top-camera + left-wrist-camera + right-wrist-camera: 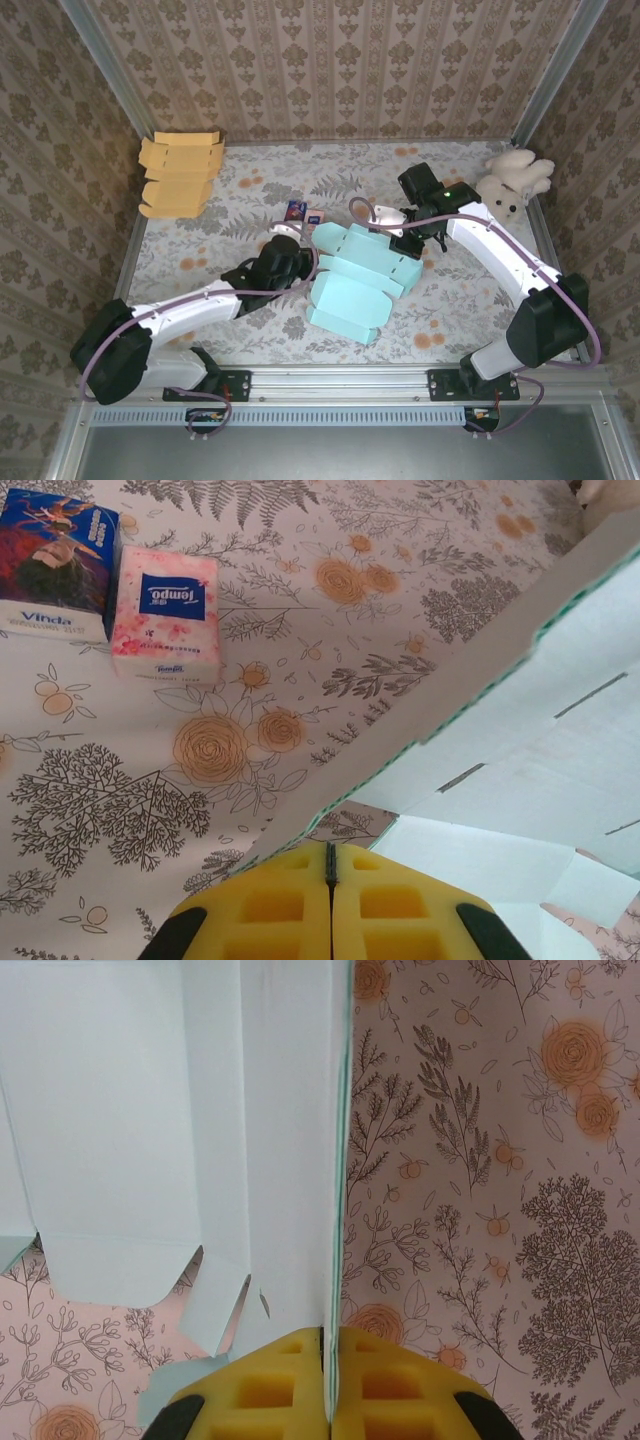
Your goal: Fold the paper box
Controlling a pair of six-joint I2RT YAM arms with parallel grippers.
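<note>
step: mid-fold. The paper box (352, 285) is half formed and both arms are on it, so I judge a side panel is being raised or creased.
box position: centre of the table (200, 250), between the 2 arms, slightly nearer the front edge.
box look: pale teal outside, white inside. 1 end lies flat toward the front, while the far end is lifted into a stepped, partly raised shape. Flaps with rounded tabs and cut slots hang loose and none looks locked.
right gripper (327, 1332): yellow pads together, clamped on a thin upright edge of the box. In the right wrist view the sheet runs straight into the seam between them.
left gripper (330, 845): pads together at the box's left edge, with a raised panel slanting just past the tips. I can't tell whether any paper is pinched in the seam.
next move: my guess is the 2 arms must work together, 1 holding the panel steady while the other brings its wall up along the crease, then tucks a tab into a slot.
risk: thin card may buckle or tear if pulled off the crease line.
nearby: 2 tissue packs (165, 615) just beyond the box. A stack of tan flat blanks (180, 175) and a plush toy (512, 180) sit well apart in the far corners.
</note>
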